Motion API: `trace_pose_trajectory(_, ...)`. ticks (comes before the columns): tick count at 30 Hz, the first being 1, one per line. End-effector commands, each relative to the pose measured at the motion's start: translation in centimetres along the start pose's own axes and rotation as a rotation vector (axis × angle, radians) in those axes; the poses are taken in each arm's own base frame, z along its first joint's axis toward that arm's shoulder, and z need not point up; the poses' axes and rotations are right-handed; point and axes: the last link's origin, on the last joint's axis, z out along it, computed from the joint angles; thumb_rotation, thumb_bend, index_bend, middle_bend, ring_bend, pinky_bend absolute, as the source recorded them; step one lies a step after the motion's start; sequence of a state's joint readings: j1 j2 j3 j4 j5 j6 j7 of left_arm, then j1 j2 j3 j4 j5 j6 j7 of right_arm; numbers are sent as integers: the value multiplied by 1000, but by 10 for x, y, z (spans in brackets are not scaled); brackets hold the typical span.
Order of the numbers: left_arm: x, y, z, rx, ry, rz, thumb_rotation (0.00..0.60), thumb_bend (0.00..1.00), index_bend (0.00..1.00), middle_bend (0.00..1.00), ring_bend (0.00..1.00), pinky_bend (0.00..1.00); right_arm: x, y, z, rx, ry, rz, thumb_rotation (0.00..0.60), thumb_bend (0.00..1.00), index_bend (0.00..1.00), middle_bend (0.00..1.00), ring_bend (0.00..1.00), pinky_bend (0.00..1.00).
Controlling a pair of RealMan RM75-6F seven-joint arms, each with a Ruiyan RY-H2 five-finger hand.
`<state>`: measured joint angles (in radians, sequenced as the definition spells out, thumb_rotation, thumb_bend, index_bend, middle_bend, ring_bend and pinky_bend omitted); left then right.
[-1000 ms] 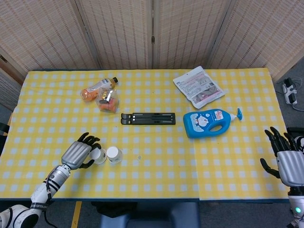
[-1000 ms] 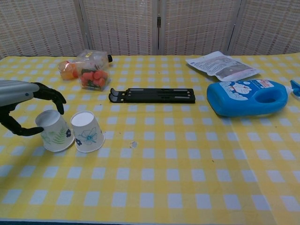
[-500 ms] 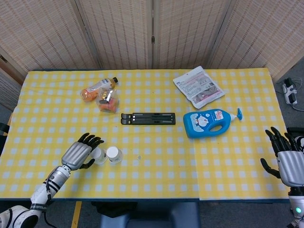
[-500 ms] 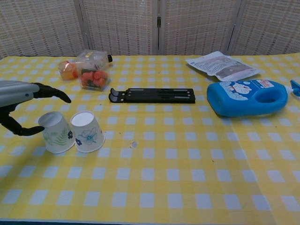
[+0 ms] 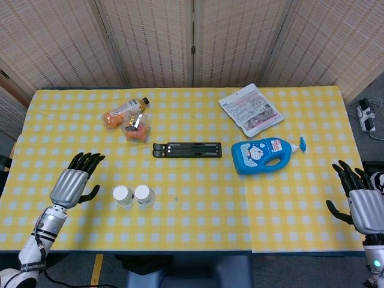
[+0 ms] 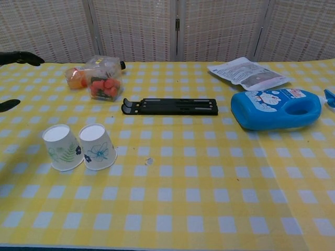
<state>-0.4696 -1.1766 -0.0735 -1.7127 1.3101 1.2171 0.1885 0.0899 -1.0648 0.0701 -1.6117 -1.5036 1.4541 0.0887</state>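
Left hand: fingers spread, empty. Two inverted white paper cups with floral print stand just beyond its fingertips. Judged light, crushable; grasp sidewall gently. Right hand: released, idle.

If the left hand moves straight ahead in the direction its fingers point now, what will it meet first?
Probably nothing nearby: the left hand points up-table and slightly right, past the two upside-down white paper cups. Farther along, the clear plastic bottle with orange contents lies roughly on that line, though depth is unclear.
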Motion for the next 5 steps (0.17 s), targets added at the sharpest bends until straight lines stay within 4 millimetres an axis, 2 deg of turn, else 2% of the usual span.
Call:
trace_pose_trajectory(1, 7, -21, -22, 99, 76, 15, 600, 481, 138, 109, 73, 34, -4, 1, 3, 10, -27, 29, 600, 353, 0, 66, 176, 89)
trace_pose_trajectory(5, 7, -35, -45, 158, 105, 27, 600, 481, 139, 109, 72, 21, -5, 0, 5, 19, -38, 42, 600, 353, 0, 66, 175, 88)
